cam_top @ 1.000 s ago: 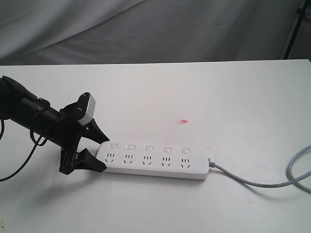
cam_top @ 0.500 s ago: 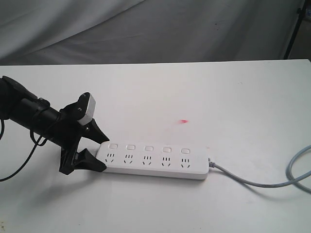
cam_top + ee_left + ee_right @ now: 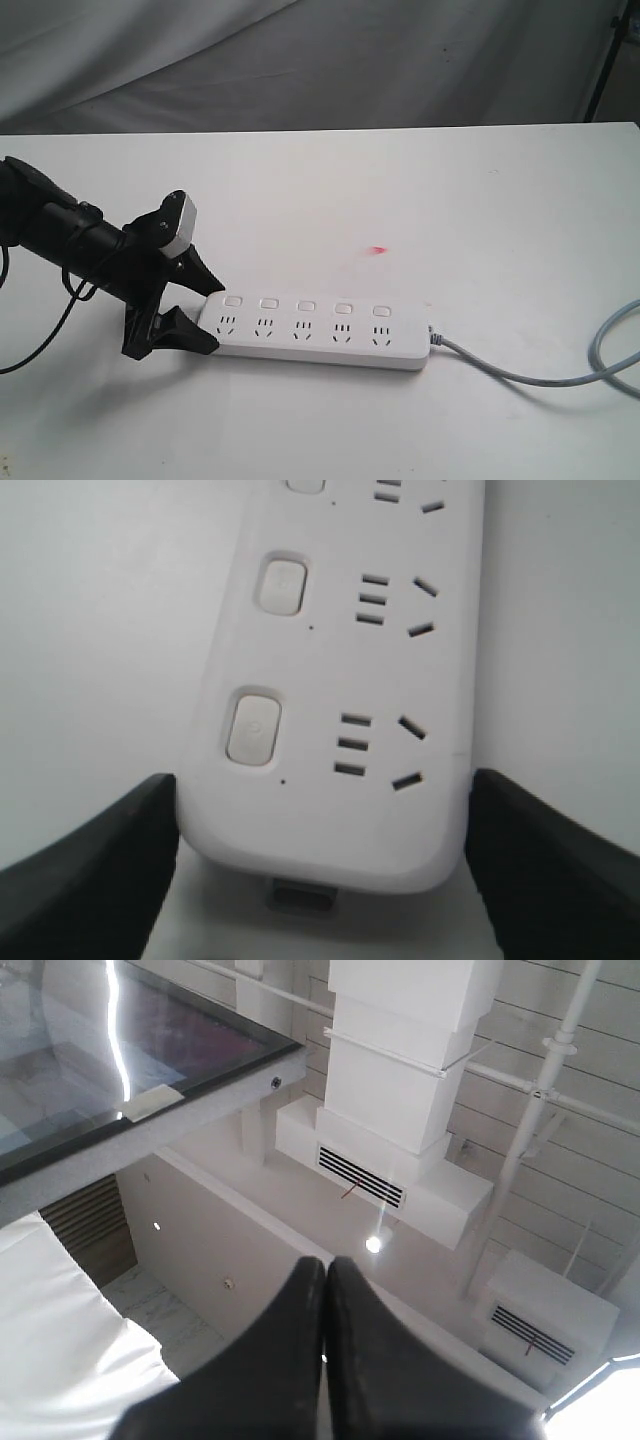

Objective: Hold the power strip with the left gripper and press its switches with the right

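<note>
A long flat white plastic power strip (image 3: 315, 330) with rounded corners is seen lying flat on the white table (image 3: 420, 190), towards its near side, with five sockets facing up and a row of small white rounded-rectangle switches (image 3: 306, 304) along its far edge. A grey cable (image 3: 540, 378) is led off from its right end towards the table's right edge. The slim matte black left gripper (image 3: 218, 318) is set around the strip's left end, one pointed jaw against each long side, so that the end is clamped between them. The thick black right gripper (image 3: 326, 1262) is shown only in its own wrist view, its pointed fingers pressed together on nothing, with white ducts (image 3: 400, 1080) behind
</note>
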Motion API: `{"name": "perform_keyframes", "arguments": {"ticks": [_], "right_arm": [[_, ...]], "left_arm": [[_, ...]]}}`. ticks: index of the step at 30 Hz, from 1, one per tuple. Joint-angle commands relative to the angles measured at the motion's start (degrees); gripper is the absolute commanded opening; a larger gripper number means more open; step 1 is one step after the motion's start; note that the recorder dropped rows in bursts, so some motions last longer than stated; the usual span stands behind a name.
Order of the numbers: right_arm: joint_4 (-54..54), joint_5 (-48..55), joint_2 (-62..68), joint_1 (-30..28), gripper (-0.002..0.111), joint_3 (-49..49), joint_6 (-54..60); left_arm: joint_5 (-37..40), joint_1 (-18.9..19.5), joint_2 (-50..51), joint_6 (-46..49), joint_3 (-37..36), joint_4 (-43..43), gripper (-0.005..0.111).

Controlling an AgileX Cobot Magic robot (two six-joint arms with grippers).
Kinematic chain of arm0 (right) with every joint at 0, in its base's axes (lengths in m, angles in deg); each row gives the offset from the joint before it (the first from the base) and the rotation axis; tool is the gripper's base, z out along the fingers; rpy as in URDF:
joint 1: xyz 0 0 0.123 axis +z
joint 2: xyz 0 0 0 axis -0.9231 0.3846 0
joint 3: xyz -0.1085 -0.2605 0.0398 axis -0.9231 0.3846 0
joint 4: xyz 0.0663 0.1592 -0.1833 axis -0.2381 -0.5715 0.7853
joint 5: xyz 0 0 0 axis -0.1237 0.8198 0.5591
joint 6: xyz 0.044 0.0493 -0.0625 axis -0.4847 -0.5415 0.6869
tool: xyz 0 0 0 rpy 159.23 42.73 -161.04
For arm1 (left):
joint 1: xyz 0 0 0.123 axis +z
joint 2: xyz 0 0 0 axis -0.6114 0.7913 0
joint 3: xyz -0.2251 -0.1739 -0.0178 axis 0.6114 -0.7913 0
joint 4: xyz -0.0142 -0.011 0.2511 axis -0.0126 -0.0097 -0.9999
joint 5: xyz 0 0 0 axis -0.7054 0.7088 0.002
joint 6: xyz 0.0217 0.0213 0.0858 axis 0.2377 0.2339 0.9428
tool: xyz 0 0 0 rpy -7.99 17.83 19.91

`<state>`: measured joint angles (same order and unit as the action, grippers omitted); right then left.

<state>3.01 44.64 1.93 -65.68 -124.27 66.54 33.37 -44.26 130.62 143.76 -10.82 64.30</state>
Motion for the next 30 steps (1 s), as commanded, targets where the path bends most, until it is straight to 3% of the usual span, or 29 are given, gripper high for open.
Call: {"name": "perform_keyframes", "arguments": {"ticks": [1, 12, 19, 24, 30], "right_arm": [[-0.44, -0.34, -0.01, -0.48, 0.0, 0.34, -0.29], [11.98, -3.97, 0.75, -0.48, 0.0, 9.06, -0.29], [14.38, -14.99, 0.75, -0.48, 0.0, 28.41, -0.29], [15.16, -15.12, 0.75, -0.48, 0.0, 43.39, -0.29], [14.81, -15.12, 0.75, -0.48, 0.0, 54.79, -0.29]], "left_arm": [[-3.1, -0.4, 1.49, -0.14, -0.28, -1.89, 0.056], [-3.1, -0.4, 1.49, -0.14, -0.28, -1.89, 0.056], [-3.1, -0.4, 1.49, -0.14, -0.28, -1.89, 0.056], [-3.1, -0.4, 1.49, -0.14, -0.28, -1.89, 0.056], [-3.1, -0.4, 1.49, -0.14, -0.28, -1.89, 0.056]]}}
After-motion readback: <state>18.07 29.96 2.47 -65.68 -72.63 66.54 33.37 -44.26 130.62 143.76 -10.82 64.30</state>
